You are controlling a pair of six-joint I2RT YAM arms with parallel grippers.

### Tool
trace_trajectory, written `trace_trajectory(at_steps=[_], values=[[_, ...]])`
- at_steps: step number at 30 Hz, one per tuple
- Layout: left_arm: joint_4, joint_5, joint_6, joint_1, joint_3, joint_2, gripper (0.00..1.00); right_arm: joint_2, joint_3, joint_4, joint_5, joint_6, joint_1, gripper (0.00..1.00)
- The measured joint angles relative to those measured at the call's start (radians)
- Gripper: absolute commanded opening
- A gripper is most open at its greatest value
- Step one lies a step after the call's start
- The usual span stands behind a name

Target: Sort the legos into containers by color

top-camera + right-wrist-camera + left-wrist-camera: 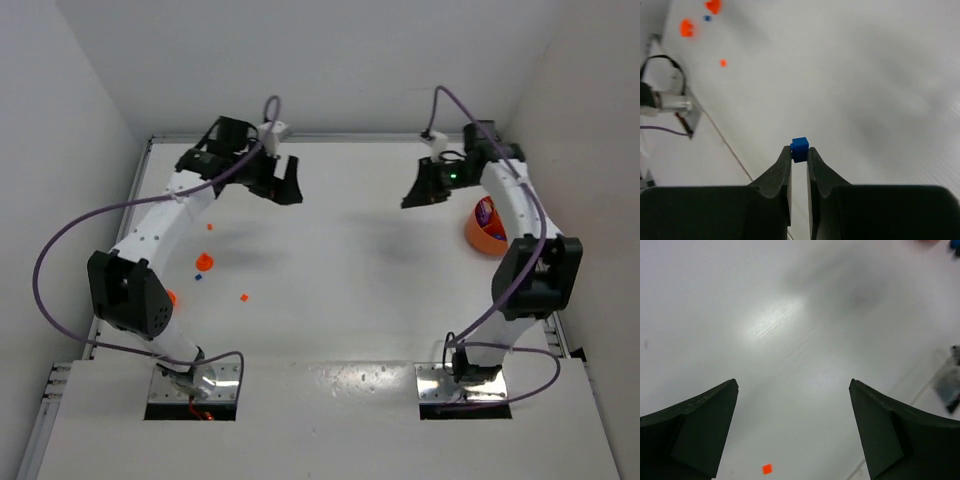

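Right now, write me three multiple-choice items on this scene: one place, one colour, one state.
1. The large orange round plastic bowl stands on the white table's A left side, B middle, C right side.
2. The tiny plastic brick in the right pincer is A orange, B green, C blue.
3. The left pincer is A open and empty, B shut on a brick, C shut on a cup.
C: the top view shows it far right. C: the right wrist view shows blue. A: its jaws stand wide apart, gripping nothing.

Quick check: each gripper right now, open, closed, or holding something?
Left gripper: open, holding nothing.
Right gripper: closed on a blue lego.
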Motion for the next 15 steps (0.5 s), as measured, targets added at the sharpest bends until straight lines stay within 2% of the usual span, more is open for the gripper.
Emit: trace_trajectory(at_steps=[1, 5, 9, 15], values=[[-0.015, -0.089, 0.047, -0.071, 0.022, -0.004, 1.0, 0.0, 0.047, -0.121, 0.037, -0.095, -0.079, 0.0], [-0.027, -0.328, 0.093, -0.238, 0.032, -0.028, 1.0, 0.0, 0.121, -0.332, 0.168, -0.311, -0.306, 0.0], [-0.028, -0.443, 0.077, -0.22, 0.032, -0.052, 1.0, 0.0, 0.135, -0.441, 0.337, -0.476, -0.433, 0.0], [-0.028, -0.464, 0.059, -0.185, 0.033, -0.058, 1.0, 0.055, 0.202, -0.51, 0.501, -0.58, -0.456, 0.0]])
